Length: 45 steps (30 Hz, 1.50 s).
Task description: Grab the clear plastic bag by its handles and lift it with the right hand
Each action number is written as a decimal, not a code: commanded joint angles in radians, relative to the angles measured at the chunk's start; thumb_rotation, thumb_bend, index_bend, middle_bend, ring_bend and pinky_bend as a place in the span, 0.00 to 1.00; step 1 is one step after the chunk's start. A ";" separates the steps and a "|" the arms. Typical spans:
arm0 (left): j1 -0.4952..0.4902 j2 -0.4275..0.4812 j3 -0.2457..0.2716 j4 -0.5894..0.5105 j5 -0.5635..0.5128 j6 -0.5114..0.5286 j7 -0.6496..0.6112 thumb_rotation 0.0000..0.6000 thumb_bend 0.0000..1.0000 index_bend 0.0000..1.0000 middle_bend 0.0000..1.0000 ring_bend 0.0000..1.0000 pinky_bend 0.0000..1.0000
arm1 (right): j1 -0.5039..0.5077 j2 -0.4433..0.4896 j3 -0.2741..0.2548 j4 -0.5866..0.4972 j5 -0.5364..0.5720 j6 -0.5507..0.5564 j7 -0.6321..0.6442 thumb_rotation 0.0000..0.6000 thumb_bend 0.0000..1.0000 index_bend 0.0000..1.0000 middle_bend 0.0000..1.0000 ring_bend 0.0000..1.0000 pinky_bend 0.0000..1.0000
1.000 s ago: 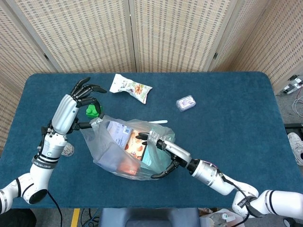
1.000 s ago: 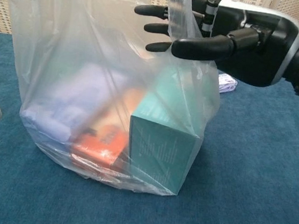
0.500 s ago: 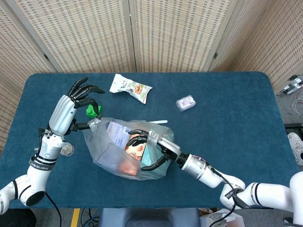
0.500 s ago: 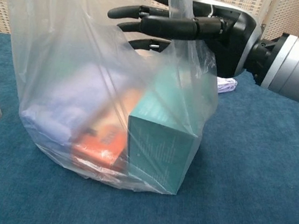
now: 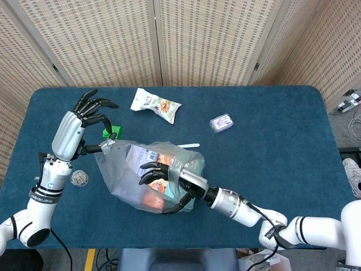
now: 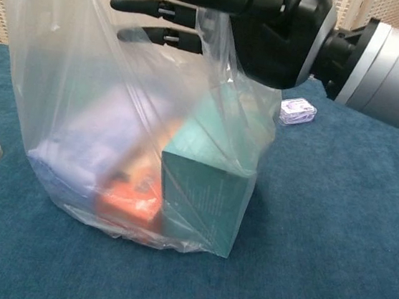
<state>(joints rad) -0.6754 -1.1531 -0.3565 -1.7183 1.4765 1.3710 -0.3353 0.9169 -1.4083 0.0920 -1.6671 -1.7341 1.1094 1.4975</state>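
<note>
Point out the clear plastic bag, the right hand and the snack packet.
clear plastic bag [image 6: 82, 107]: chest view, front wall.
right hand [image 5: 169, 179]: head view, palm over the bag.
snack packet [image 5: 155, 105]: head view, middle of wrapper.

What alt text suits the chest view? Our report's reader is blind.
The right hand reaches its spread fingers through a handle of the clear plastic bag, which sits on the blue table holding a teal box and an orange pack.

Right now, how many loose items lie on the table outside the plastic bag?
6: snack packet at the back, small clear packet to its right, green block and white stick beside the bag, clear tub of small metal pins or clips and black cylindrical item at left. Others may be hidden.
</note>
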 commanded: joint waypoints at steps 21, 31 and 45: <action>-0.003 0.012 -0.005 -0.062 -0.014 -0.020 0.039 1.00 0.28 0.48 0.31 0.21 0.06 | 0.061 -0.041 0.067 0.011 0.125 -0.085 -0.198 1.00 0.00 0.15 0.18 0.13 0.21; -0.028 0.001 -0.003 -0.128 -0.051 -0.073 0.123 1.00 0.20 0.39 0.31 0.19 0.06 | 0.077 -0.096 0.078 0.074 0.135 -0.088 -0.206 1.00 0.00 0.12 0.15 0.10 0.18; -0.076 0.010 -0.050 -0.201 -0.108 -0.117 0.231 1.00 0.17 0.33 0.28 0.17 0.06 | 0.085 -0.117 0.082 0.104 0.107 -0.051 -0.163 1.00 0.00 0.11 0.14 0.09 0.17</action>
<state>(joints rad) -0.7450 -1.1454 -0.4014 -1.9127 1.3756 1.2613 -0.1152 1.0010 -1.5257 0.1735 -1.5622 -1.6261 1.0579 1.3343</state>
